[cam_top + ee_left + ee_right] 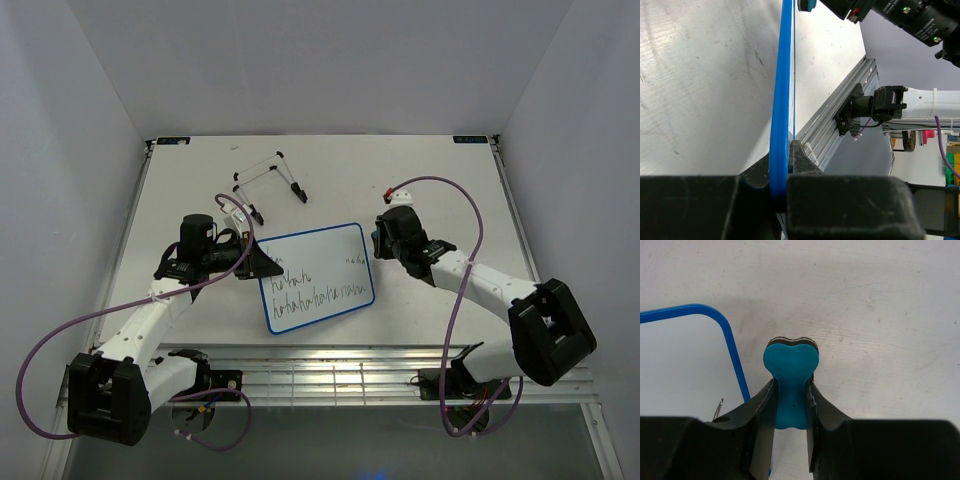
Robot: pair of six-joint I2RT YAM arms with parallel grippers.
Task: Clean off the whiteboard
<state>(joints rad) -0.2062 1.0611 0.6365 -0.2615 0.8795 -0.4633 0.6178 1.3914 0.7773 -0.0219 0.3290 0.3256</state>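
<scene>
The whiteboard, white with a thin blue frame, is tilted up at the table's middle with rows of black scribbles on its lower half. My left gripper is shut on its left edge; in the left wrist view the blue frame runs up from between the fingers. My right gripper sits just past the board's top right corner, shut on the blue bone-shaped eraser. The eraser's head is held above the table beside the board's rounded corner.
A thin wire stand with black feet lies behind the board at the back of the table. A ribbed metal rail runs along the near edge. White walls close in the left, right and back sides.
</scene>
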